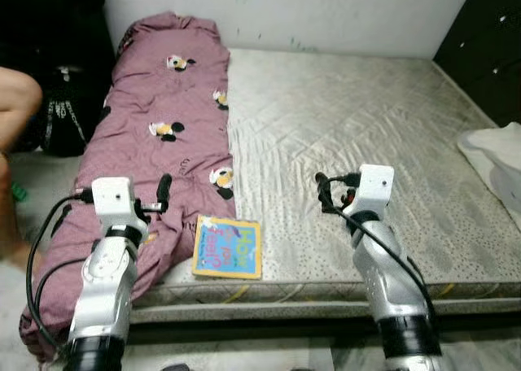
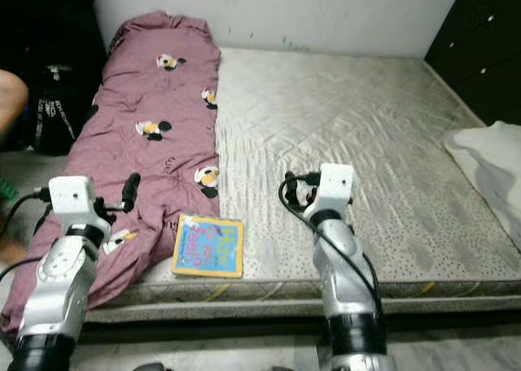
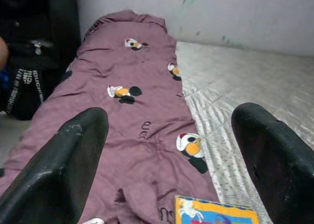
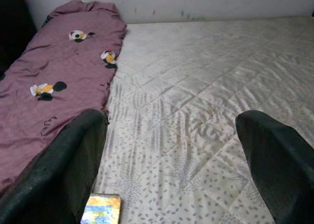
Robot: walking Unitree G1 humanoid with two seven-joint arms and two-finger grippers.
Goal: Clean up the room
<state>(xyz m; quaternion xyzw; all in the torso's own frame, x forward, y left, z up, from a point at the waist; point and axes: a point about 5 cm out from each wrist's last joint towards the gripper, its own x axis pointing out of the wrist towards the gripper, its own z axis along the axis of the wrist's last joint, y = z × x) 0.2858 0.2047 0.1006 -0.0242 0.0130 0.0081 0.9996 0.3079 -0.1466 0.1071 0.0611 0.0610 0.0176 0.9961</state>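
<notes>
The book (image 1: pixel 227 247) lies flat at the mattress (image 1: pixel 366 143) front edge, beside the quilt (image 1: pixel 163 127). Both grippers hover with fingers apart: left gripper (image 1: pixel 165 190) over the quilt, right gripper (image 1: pixel 324 194) over bare mattress. Better to slide the book off the edge (flat covers resist pinching), then clamp its spine.

This is a bedroom in a home. A bare quilted mattress (image 1: pixel 350 159) fills the centre of the frame, lying low by the floor against a scuffed white wall (image 1: pixel 309 13) at the top. A mauve cartoon-print blanket (image 1: pixel 163 127) runs down its left side, a children's book (image 1: pixel 228 247) lies near the lower edge, and a dark cabinet (image 1: pixel 492 45) stands at the upper right.
</notes>
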